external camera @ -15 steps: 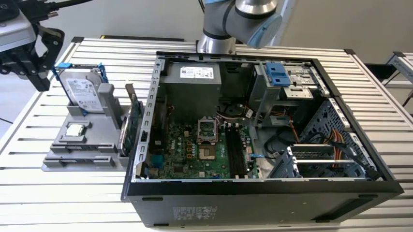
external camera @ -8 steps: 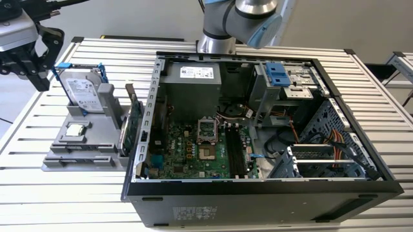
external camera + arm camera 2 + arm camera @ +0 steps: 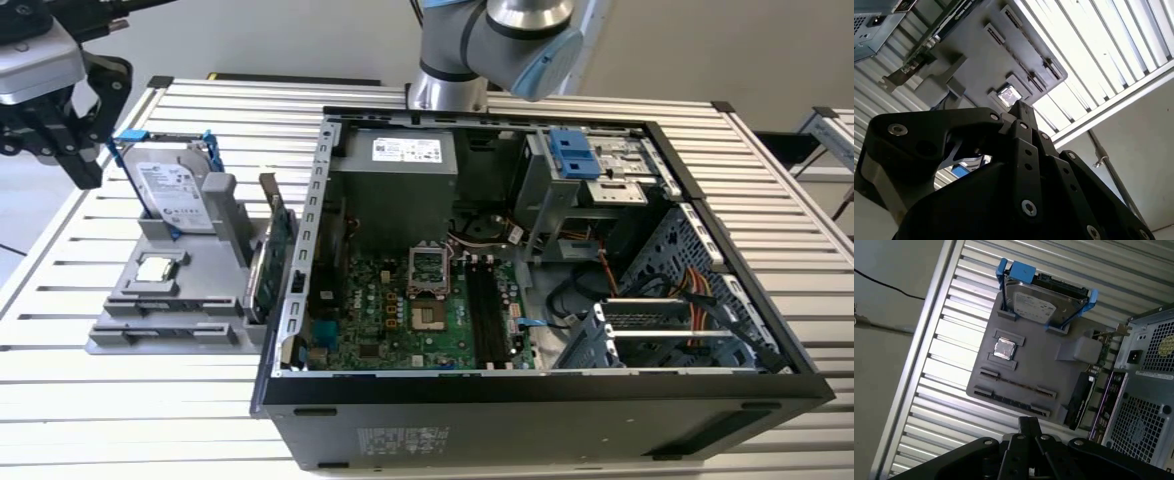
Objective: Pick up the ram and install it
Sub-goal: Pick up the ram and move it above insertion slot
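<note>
gripper [image 3: 1029, 424]: black, two-fingered, tips pressed together with nothing between them; raised well clear above the tray, touching nothing.
gripper, exterior view [image 3: 83, 172]: hanging off the tray's hard-drive corner, toward the exterior view's left.
tray [image 3: 1046, 365]: grey moulded fixture, flat on the slatted table [image 3: 134, 420], loaded with computer parts.
ram [image 3: 1014, 400]: thin dark stick, seated on edge between end clips along the tray's side farthest from the hard drive; untouched, well apart from the gripper.
second clip row [image 3: 1018, 384]: parallel and just beside the ram, on the tray's inner side; a slim brownish strip held there, too slight to identify.
hard drive [image 3: 1041, 302]: silver, framed by blue rails [image 3: 1016, 271], propped at a tilt in a bracket at the tray's opposite end.
processor chip [image 3: 1005, 349]: small silver square in a framed recess near the tray's middle, between the hard drive and the clip rows.
green card [image 3: 271, 262]: standing on edge along the tray's side nearest the computer case.
computer case [image 3: 534, 400]: black tower on its side, panel off, just beside the tray on the exterior view's right; green motherboard [image 3: 400, 320] exposed, long black slots [image 3: 483, 315] across it.
arm [image 3: 514, 40]: grey-and-blue joint above the case's far wall, well apart from the tray.
</note>
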Tool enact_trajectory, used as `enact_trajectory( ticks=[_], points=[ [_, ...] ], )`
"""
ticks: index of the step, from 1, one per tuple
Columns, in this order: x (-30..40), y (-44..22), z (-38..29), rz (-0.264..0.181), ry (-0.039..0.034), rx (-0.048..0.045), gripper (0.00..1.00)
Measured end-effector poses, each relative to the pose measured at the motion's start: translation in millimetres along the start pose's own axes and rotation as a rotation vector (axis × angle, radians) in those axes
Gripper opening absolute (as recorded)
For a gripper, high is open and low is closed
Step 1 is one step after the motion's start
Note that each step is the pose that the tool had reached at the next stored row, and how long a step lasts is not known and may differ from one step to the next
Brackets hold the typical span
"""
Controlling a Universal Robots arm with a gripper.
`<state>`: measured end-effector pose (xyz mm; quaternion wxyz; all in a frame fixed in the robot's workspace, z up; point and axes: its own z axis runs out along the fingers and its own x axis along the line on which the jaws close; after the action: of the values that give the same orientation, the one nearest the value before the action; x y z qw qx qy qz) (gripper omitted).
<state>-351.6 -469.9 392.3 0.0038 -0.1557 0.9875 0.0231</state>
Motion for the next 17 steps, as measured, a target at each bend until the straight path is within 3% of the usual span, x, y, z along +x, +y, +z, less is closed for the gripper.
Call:
enact_trajectory(
  ticks=[17],
  points=[
    [0.0,0.0,0.0,-0.072,0.0031,-0.001,0.0]
  ],
)
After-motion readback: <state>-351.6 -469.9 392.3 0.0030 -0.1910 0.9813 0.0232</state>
